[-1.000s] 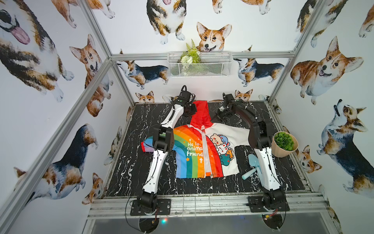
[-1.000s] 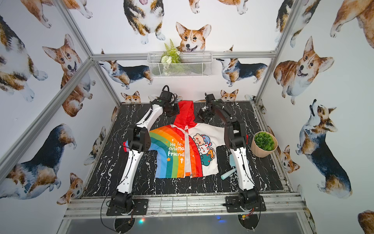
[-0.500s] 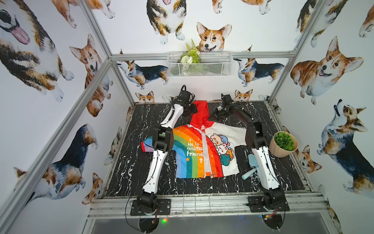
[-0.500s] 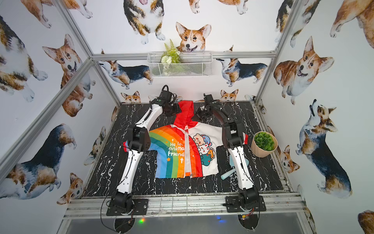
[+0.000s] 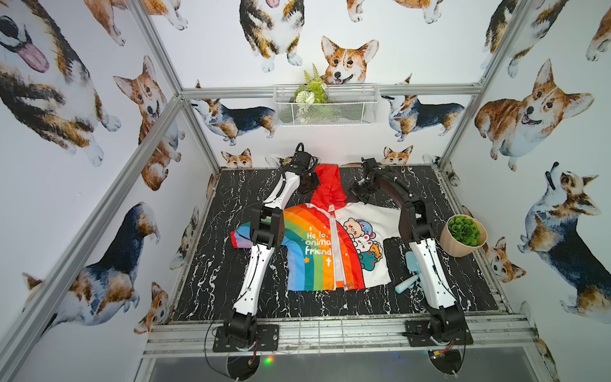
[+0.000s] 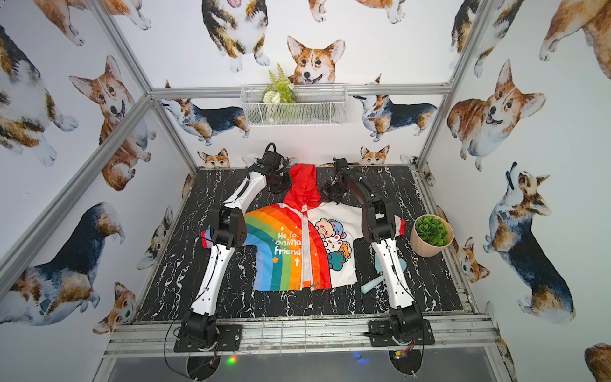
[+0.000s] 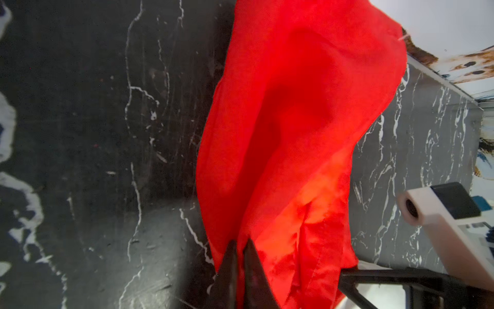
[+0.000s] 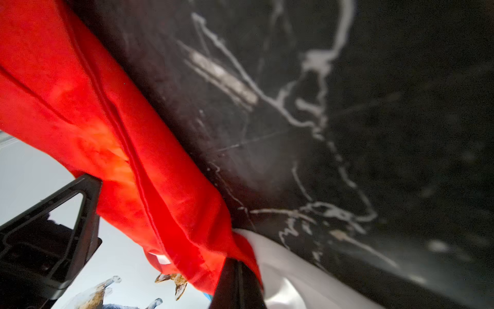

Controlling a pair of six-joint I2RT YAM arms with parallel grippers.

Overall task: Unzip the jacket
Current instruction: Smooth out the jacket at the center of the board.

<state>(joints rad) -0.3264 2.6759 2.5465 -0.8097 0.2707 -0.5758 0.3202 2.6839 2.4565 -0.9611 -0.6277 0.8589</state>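
Observation:
The jacket (image 5: 314,251) lies flat on the black marble table (image 5: 211,274), front up, with the rainbow half on the left and the white bear half on the right. Its white zipper (image 5: 332,254) runs closed down the middle. The red hood (image 5: 327,188) points to the far wall and is raised a little. My left gripper (image 5: 310,185) is at the hood's left edge, shut on red hood fabric (image 7: 280,133); its tips (image 7: 240,244) pinch a fold. My right gripper (image 5: 357,195) is at the hood's right base, shut (image 8: 236,263) where red hood meets white body (image 8: 288,275).
A potted green plant (image 5: 463,234) stands at the table's right edge. A light blue tool (image 5: 410,281) lies beside the right arm's lower link. A white wire basket (image 5: 325,106) with greenery hangs on the back wall. Aluminium frame posts stand at the corners.
The right arm has drawn in toward the hood and its gripper has come down onto the hood's base. The left arm stays where it was at the hood's left edge.

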